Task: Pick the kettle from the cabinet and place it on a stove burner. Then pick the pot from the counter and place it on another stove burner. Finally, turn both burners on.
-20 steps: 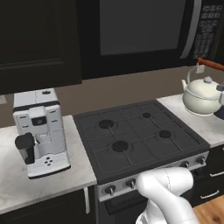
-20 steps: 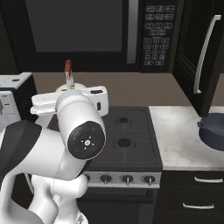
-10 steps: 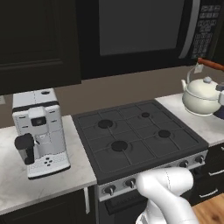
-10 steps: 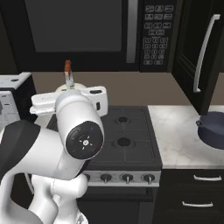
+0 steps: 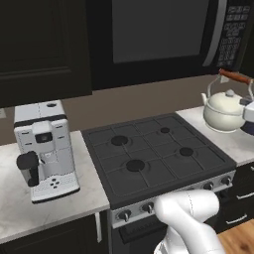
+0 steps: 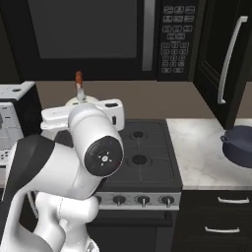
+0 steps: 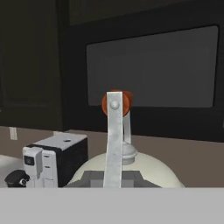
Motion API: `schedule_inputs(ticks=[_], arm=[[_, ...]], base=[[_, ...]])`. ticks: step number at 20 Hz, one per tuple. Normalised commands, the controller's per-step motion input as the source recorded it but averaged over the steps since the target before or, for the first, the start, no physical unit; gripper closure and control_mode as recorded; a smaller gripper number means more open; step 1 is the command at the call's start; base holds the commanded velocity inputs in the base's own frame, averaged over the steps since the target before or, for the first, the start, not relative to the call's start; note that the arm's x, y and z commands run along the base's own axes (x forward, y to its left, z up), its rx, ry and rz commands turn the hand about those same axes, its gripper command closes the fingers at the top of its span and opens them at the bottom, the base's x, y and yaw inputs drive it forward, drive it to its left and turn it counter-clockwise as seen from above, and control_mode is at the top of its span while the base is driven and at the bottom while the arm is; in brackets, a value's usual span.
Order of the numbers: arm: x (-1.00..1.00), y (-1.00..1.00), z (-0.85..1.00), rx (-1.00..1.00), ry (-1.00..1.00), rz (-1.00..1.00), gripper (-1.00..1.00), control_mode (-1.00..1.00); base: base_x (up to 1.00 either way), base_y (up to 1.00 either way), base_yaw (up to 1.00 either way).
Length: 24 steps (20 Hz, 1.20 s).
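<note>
Left base view, left to right: coffee machine (image 5: 43, 149) on counter (image 5: 15, 208); black stove (image 5: 154, 156), burners bare; cream kettle (image 5: 224, 110) in the air, seen against right counter beside stove, gripper clamped shut on its handle. Right base view: navy pot (image 6: 239, 146) on counter far right.

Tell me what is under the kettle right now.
The kettle hangs in the air toward the stove's left side. Its body covers what lies directly beneath.
</note>
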Motion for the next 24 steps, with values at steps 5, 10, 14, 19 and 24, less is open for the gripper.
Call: schedule_inputs(ticks=[5,10,14,19,24], arm=[[0.16,0.0,-0.2,0.0,-0.06,0.07,1.0,-1.0],[0.21,0.0,-0.19,0.0,-0.06,0.09,1.0,-1.0],[0.29,0.0,-0.22,0.0,-0.02,0.07,1.0,-1.0],[0.28,0.0,-0.25,-0.02,0.0,0.04,1.0,-1.0],[0.31,0.0,-0.27,-0.04,0.0,0.0,1.0,-1.0]], base=[[0.0,0.0,0.0],[0.0,0.0,0.0],[0.0,0.0,0.0],[0.0,0.0,0.0],[0.0,0.0,0.0]])
